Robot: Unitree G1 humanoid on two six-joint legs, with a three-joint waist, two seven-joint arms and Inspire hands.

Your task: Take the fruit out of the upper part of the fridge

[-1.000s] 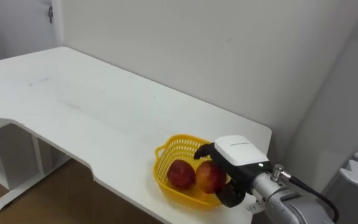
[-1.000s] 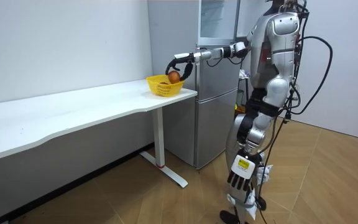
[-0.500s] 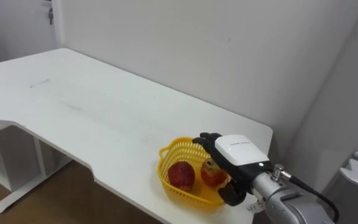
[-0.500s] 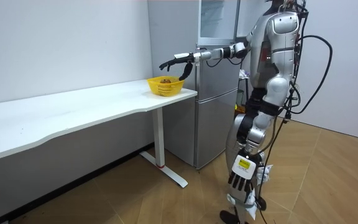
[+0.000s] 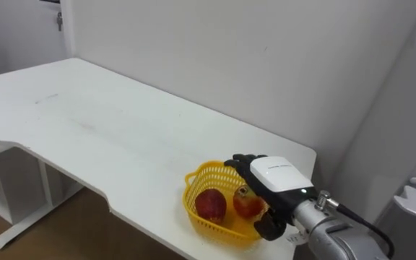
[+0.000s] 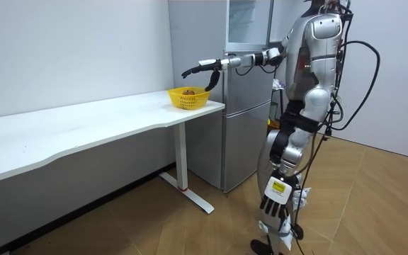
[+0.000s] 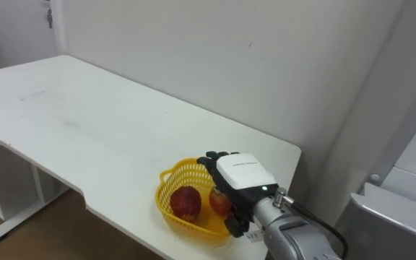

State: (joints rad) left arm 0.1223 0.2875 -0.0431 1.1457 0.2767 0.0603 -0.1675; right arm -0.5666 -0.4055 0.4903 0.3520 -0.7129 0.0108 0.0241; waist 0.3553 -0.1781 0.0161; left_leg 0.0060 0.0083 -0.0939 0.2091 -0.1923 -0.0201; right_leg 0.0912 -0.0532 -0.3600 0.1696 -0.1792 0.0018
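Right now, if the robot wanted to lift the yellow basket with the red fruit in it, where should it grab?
Probably the small handle on the yellow basket's rim, on the robot's left side, coming from above: it sticks out, and two red fruits fill the middle. The right hand hovers open over its right side.

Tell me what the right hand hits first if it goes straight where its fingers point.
The right hand points out over the yellow basket, above the red fruit. Its line looks free past the rim; beyond, perhaps the white table, but depth is unclear.
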